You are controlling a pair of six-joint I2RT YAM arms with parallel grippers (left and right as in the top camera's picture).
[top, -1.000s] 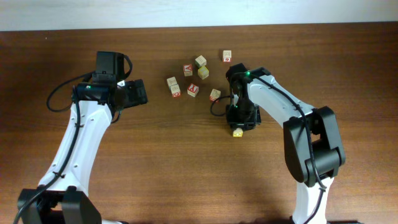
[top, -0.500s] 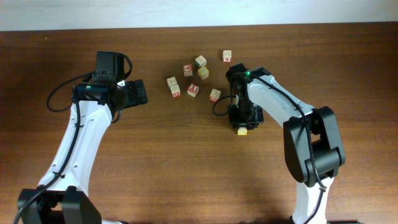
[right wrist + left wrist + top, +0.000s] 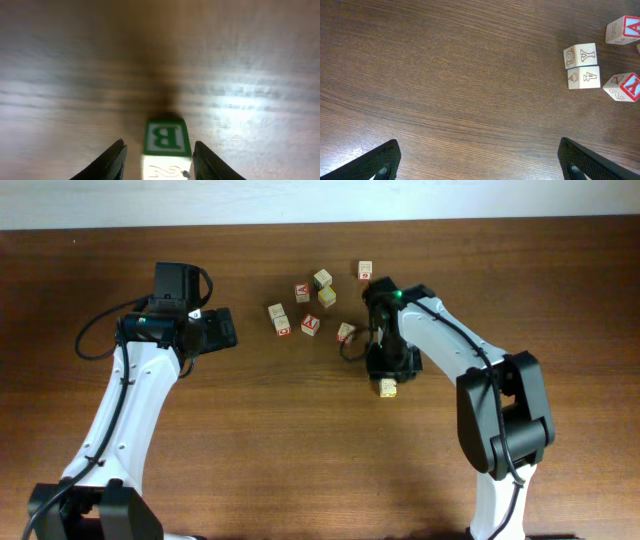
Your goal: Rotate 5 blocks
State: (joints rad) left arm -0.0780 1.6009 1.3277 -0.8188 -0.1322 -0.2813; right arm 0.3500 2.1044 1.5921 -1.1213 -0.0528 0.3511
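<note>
The right jaws stand a little wider than the block [image 3: 167, 137] between them: a gap shows on one side, while the other finger [image 3: 206, 161] sits almost against it. If they lift off skewed, that finger could drag or tip the block and spoil its turn. It rests on the bench [image 3: 60, 75], green B on one side, square to the jaws. Being a cube, it has no long axis. The left jaws gape wide, empty.
</note>
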